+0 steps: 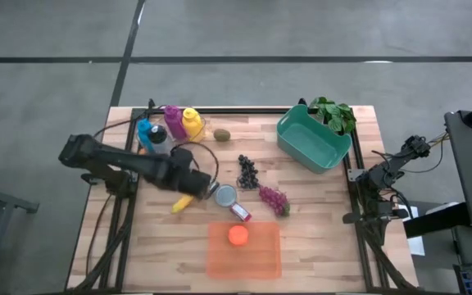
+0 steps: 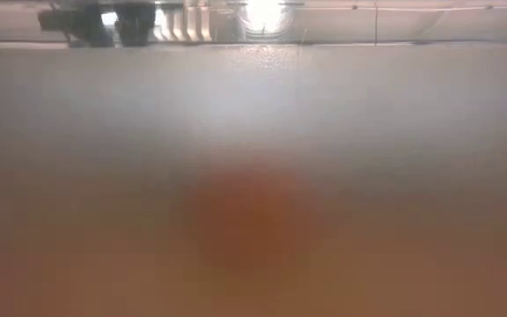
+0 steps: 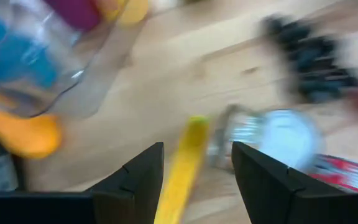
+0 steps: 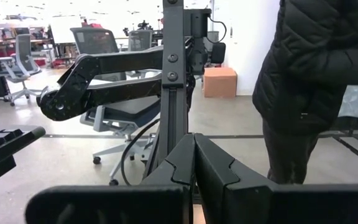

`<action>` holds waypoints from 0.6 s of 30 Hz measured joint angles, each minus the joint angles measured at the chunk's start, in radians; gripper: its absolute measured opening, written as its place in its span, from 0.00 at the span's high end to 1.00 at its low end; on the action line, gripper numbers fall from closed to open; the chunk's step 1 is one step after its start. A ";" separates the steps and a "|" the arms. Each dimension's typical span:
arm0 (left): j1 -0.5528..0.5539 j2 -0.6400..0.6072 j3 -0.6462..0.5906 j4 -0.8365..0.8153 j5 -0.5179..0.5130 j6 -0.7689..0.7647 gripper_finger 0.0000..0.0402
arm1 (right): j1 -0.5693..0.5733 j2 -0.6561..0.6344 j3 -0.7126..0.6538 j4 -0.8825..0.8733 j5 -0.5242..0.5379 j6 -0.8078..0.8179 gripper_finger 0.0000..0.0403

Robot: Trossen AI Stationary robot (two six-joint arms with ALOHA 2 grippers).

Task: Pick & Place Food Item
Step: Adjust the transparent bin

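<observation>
A yellow banana (image 1: 183, 203) lies on the wooden table just near-left of my left gripper (image 1: 203, 187). In the left wrist view the banana (image 3: 182, 171) shows below and between the open fingers of my left gripper (image 3: 197, 148), and I see no finger closed on it. An orange (image 1: 238, 235) sits in the orange tray (image 1: 260, 262) at the near edge. My right gripper (image 4: 194, 165) is shut and empty, parked at the table's right edge (image 1: 383, 174), pointing level into the room.
Beside the banana lie a silver can (image 1: 225, 195) and a red can (image 1: 241, 213). Dark grapes (image 1: 247, 170), red grapes (image 1: 274, 199), a kiwi (image 1: 221, 135), bottles (image 1: 170, 124), a teal bin (image 1: 314, 143) and greens (image 1: 334, 113) are farther back. A person (image 4: 316, 81) stands beyond the table.
</observation>
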 joint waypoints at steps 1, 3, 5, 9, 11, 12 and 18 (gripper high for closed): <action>-0.037 -0.007 0.013 0.003 -0.036 -0.019 0.52 | 0.000 0.000 0.000 0.000 0.000 0.000 0.98; -0.110 -0.018 0.031 -0.001 -0.109 -0.071 0.52 | 0.000 0.000 0.000 0.000 0.000 0.000 0.98; -0.185 -0.028 0.035 -0.006 -0.176 -0.144 0.52 | 0.000 0.000 0.000 0.000 0.000 0.000 0.98; -0.294 -0.015 0.028 -0.072 -0.205 -0.391 0.52 | 0.000 0.000 0.000 0.000 0.000 0.000 0.98; -0.335 -0.002 0.028 -0.108 -0.192 -0.485 0.52 | 0.000 0.000 0.000 0.000 0.000 0.000 0.98; -0.354 0.001 0.028 -0.123 -0.189 -0.504 0.52 | 0.000 0.000 0.000 0.000 0.000 0.000 0.98; -0.416 -0.022 0.048 -0.166 -0.208 -0.512 0.52 | 0.000 0.000 0.000 0.000 0.000 0.000 0.98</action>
